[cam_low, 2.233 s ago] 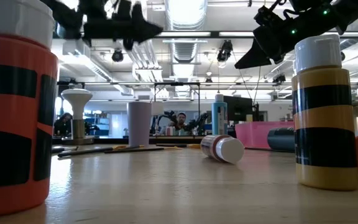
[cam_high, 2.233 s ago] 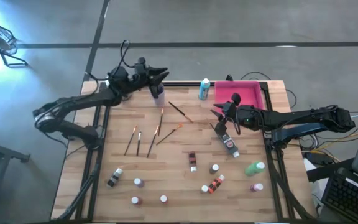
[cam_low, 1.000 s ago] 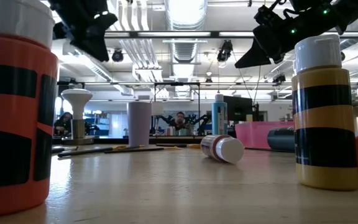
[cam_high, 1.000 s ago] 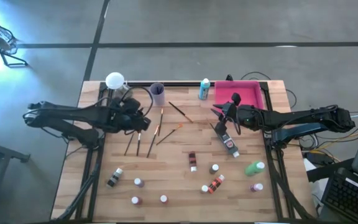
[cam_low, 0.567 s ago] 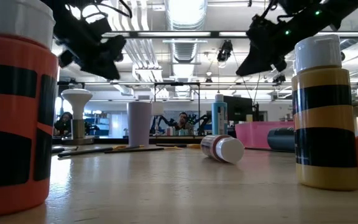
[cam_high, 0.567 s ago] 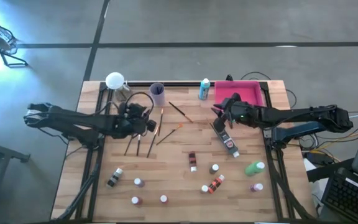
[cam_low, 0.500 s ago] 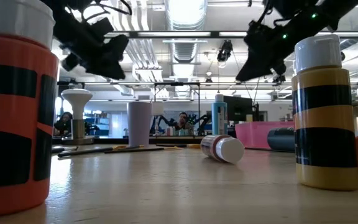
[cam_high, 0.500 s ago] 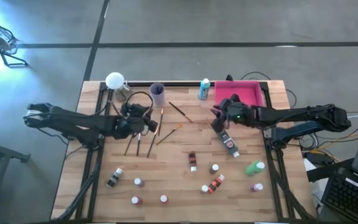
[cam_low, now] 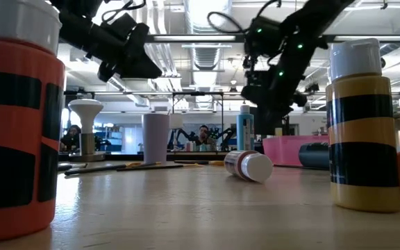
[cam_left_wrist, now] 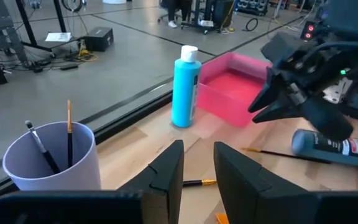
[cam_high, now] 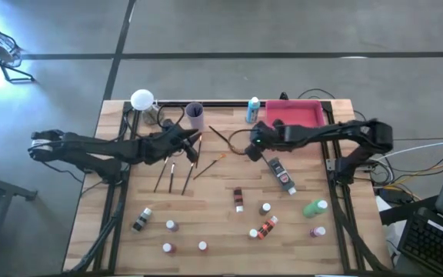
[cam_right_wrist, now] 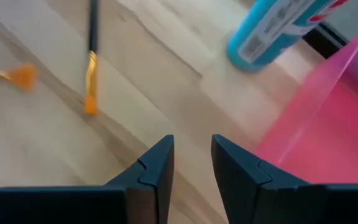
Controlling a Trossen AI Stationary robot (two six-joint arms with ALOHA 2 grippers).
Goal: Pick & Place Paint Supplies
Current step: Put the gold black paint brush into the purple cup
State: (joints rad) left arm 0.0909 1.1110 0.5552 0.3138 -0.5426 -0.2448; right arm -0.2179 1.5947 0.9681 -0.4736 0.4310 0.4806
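High view: the left arm reaches in from the table's 9 o'clock edge, stretched low across the boards, its left gripper just below the lilac cup and over the heads of several thin brushes that fan toward 6 o'clock. The right arm folds back on itself from the 3 o'clock edge, elbow raised near the table's rim, and runs along the front lip of the pink tray; the right gripper hangs at table centre, beside an orange-tipped brush and just 10 o'clock of a lying dark tube. The tall blue bottle stands at the 12 o'clock edge between cup and tray. Small white-capped bottles scatter toward 5 and 6 o'clock, well apart from both grippers, with bare boards between.

Low view: both arms hang above the tabletop, touching nothing; a capped bottle lies on its side at centre.

Left wrist view: the left fingers stand slightly apart with nothing between them, over wood with brushes lying on it. The cup holds two brushes.

Right wrist view: the right fingers show a narrow gap, empty, above wood beside the tray's corner.
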